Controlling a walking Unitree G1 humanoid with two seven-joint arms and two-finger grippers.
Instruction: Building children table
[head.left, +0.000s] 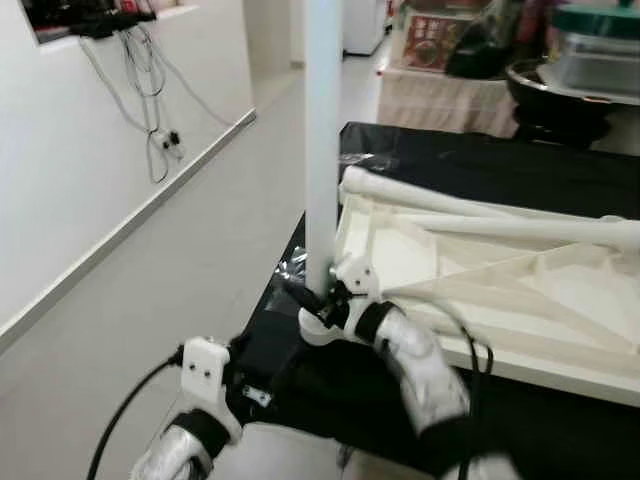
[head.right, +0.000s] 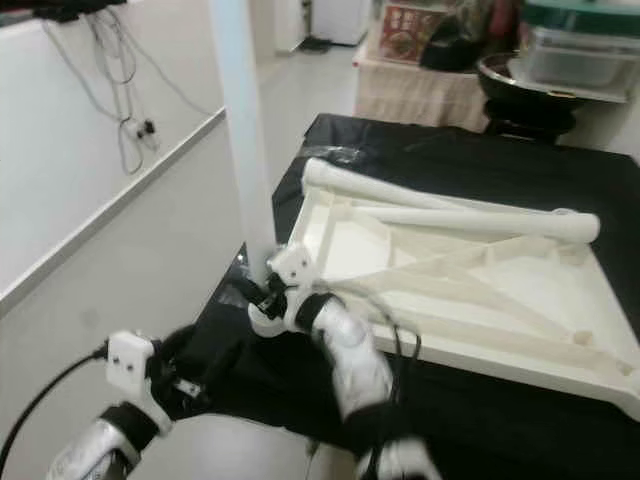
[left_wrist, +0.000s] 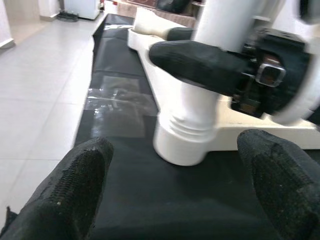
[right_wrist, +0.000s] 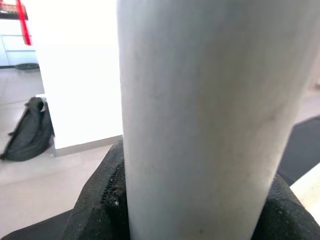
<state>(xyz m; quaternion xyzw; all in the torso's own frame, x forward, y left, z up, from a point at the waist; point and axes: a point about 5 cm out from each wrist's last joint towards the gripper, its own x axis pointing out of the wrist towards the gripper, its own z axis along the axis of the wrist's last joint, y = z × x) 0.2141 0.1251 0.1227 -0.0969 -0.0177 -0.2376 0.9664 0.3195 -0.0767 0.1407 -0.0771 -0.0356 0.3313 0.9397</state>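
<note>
One white leg (head.left: 322, 130) stands upright in the corner socket of the upturned tabletop (head.right: 470, 290), grasped by the right hand (head.left: 318, 300). Two more legs (head.right: 450, 215) lie loose on it. The left hand (left_wrist: 165, 200), fingers spread, waits nearby.

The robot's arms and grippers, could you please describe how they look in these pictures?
Both arms are silver with black joints. The left gripper has two thick black fingers with a rough mesh-like texture; a white block with small dark holes sits at its wrist, trailing a black cable. The right gripper is black too, with thin black cables looping along its forearm.
</note>
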